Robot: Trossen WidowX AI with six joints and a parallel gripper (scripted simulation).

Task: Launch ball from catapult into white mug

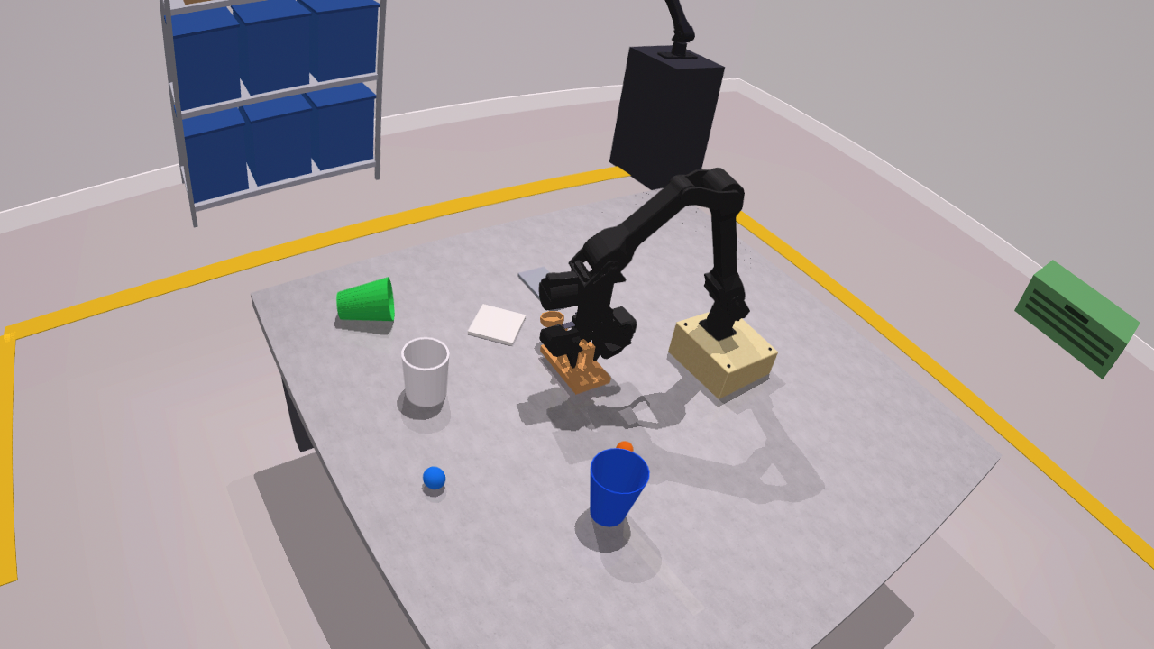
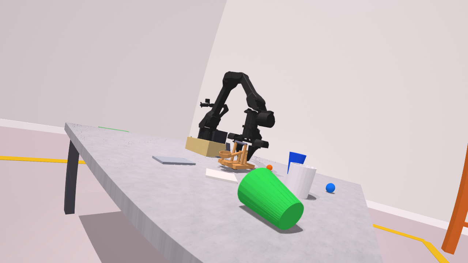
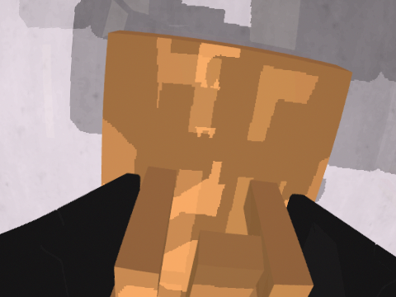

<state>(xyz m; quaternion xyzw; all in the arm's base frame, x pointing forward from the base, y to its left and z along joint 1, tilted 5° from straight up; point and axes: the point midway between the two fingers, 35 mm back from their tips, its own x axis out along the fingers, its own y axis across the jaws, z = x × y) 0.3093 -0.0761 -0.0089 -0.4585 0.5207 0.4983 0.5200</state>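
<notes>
The tool [image 1: 582,348] is closed partway on the wooden catapult [image 1: 574,364], its two black fingers pressed against the outer sides of the frame's uprights, as the wrist view shows. The catapult is held just above the middle of the grey bench [image 1: 847,452], its base board angled, and its spoon-shaped cup [image 1: 552,317] reaches toward the white tile [image 1: 497,324]; no ball shows in the cup. The white mug [image 1: 425,370] stands upright well to the side of the catapult, with bare bench between them. A small orange ball [image 1: 624,445] lies just behind the rim of the upright blue cup [image 1: 616,486], which partly hides it from the top camera. A blue ball [image 1: 434,478] rests alone nearer the bench's front edge, apart from the mug. A green cup [image 1: 367,301] lies on its side beyond the mug, and a grey plate [image 2: 173,160] lies flat behind the arm's wrist. The arm rises from a tan base block [image 1: 754,367] close beside the catapult. Off the bench stand a shelf rack [image 1: 171,121] of blue bins and a green crate [image 1: 1076,316].
</notes>
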